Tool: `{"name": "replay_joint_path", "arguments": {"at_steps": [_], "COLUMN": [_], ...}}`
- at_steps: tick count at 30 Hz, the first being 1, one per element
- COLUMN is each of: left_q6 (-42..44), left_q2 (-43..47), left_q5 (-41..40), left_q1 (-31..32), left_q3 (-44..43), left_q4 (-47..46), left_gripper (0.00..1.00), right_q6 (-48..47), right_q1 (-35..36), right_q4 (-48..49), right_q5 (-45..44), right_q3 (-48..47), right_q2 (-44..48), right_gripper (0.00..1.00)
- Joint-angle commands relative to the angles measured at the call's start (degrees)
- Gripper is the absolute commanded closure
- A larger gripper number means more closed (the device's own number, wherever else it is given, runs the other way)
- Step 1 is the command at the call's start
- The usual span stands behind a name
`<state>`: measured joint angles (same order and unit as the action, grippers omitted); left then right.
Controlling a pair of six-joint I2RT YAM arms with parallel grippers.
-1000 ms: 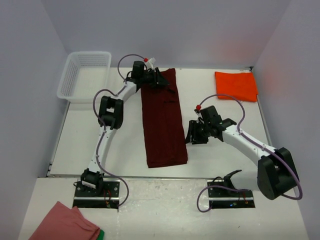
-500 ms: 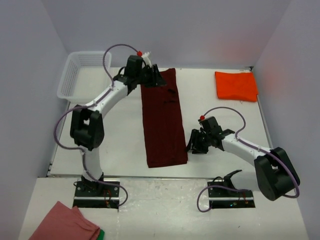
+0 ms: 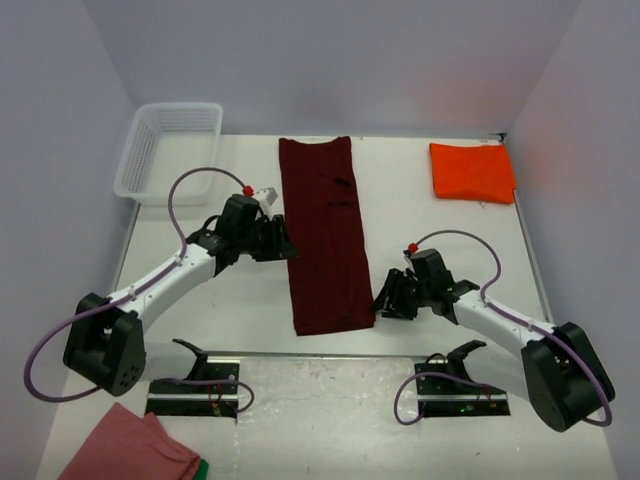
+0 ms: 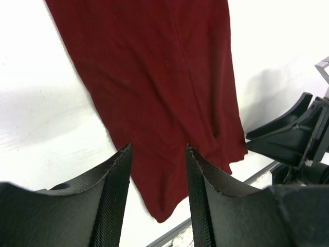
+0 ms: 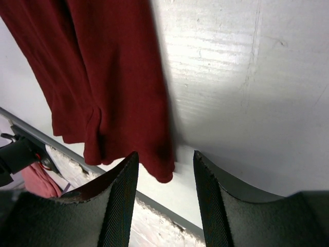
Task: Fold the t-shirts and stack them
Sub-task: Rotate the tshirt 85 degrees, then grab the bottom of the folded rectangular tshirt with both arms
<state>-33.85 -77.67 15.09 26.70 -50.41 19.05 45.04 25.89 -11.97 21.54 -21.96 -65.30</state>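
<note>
two arms reach over a white table [image 3: 400,190] where a dark maroon t-shirt [image 3: 325,235] lies flat, folded into a long narrow strip running from the far edge toward the near edge. the left gripper [image 3: 286,244] sits at the strip's left edge, about midway along it, with its jaws spread apart and nothing between them. from the left wrist camera its two black fingers [image 4: 115,195] frame the maroon cloth below. the right gripper [image 3: 385,297] is low beside the strip's near right corner, jaws likewise apart and empty. in the right wrist view the corner's hem lies just ahead of the gap. whether either gripper touches the fabric cannot be told. a bright orange-red t-shirt [image 3: 472,171], folded into a neat rectangle, rests at the table's far right corner, well apart from the maroon one. a white plastic basket [image 3: 165,150] stands at the far left corner. off the table, near the left arm's base, lies a salmon-pink cloth [image 3: 130,450] with a green edge.
</note>
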Motion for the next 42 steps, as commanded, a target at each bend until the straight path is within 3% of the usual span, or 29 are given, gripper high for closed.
{"name": "replay_joint_path", "arguments": {"at_steps": [1, 5, 19, 22, 25, 26, 33, 42], "left_q6": [0.5, 0.2, -2.0, -2.9, -4.4, -4.8, -8.4, -16.9], "left_q2": [5.6, 7.8, 13.2, 14.0, 15.1, 15.2, 16.2, 16.5], "left_q5": [-0.2, 2.3, 8.0, 9.1, 10.2, 10.6, 10.9, 9.1], "left_q1": [-0.1, 0.0, 0.6, 1.1, 2.0, 2.2, 5.0, 9.2], "left_q3": [4.2, 10.7, 19.8, 21.4, 23.6, 24.1, 27.6, 33.2], "left_q4": [-0.8, -2.3, -3.7, -3.9, -5.2, -5.4, -7.5, -14.2], "left_gripper": [0.53, 0.53, 0.52, 0.52, 0.52, 0.52, 0.49, 0.48], "right_q6": [2.2, 2.9, 5.6, 6.6, 7.6, 7.8, 7.9, 8.0], "right_q1": [0.4, 0.5, 1.7, 2.3, 3.1, 3.2, 4.1, 4.6], "right_q4": [0.8, 0.2, 5.2, 6.3, 7.5, 7.7, 9.2, 8.8], "right_q5": [0.3, -0.1, 0.9, 1.0, 0.7, 0.8, 0.7, -0.2], "right_q3": [1.5, 2.8, 4.5, 5.2, 6.3, 6.6, 6.9, 7.2], "right_q2": [3.7, 7.0, 1.8, 1.4, 1.8, 1.8, 0.6, 2.1], "right_gripper": [0.52, 0.52, 0.54, 0.59, 0.71, 0.79, 1.00, 1.00]}}
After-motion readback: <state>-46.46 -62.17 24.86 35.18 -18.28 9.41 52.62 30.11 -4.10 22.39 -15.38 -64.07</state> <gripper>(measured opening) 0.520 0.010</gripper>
